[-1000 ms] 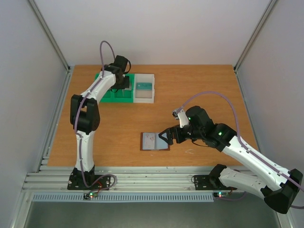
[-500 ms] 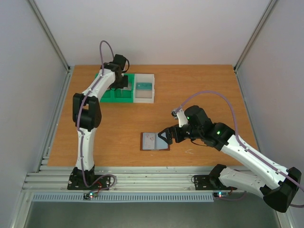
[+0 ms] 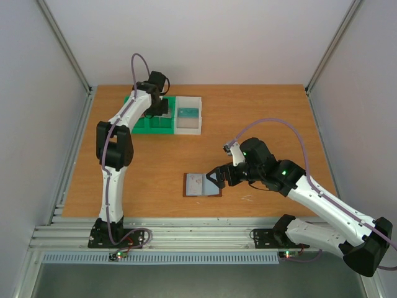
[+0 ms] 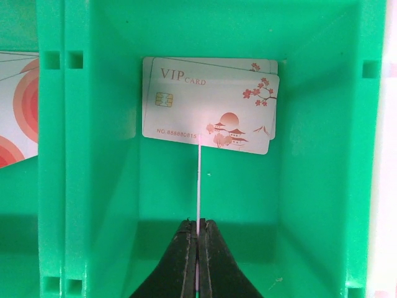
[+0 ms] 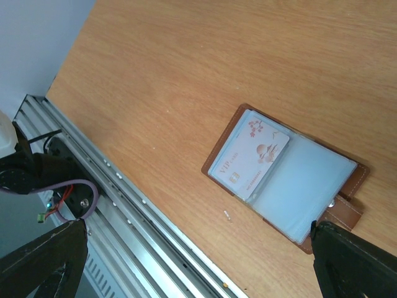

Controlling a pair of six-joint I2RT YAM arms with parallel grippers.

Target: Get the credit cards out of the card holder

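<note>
The brown card holder point(image 3: 197, 185) lies open on the table, blue-grey sleeves up. A whitish credit card point(image 5: 251, 161) sits in its left sleeve. My right gripper point(image 3: 217, 179) hangs open over the holder's right edge, and one fingertip point(image 5: 347, 261) is close to the snap strap point(image 5: 342, 214). My left gripper point(image 4: 198, 226) is shut on a thin pale card point(image 4: 199, 186) seen edge-on, held above a compartment of the green bin point(image 4: 310, 155). Two whitish cards point(image 4: 211, 105) lie on that compartment's floor. A red-patterned card point(image 4: 15, 105) lies in the compartment to the left.
A white bin point(image 3: 188, 115) holding something teal stands against the green bin point(image 3: 141, 124) at the back left. The aluminium rail point(image 5: 124, 205) runs along the table's near edge, close to the card holder. A small white speck point(image 5: 227, 215) lies on the wood.
The left arm's elbow has shifted slightly while its gripper stays over the green bin. The right arm has barely moved.
</note>
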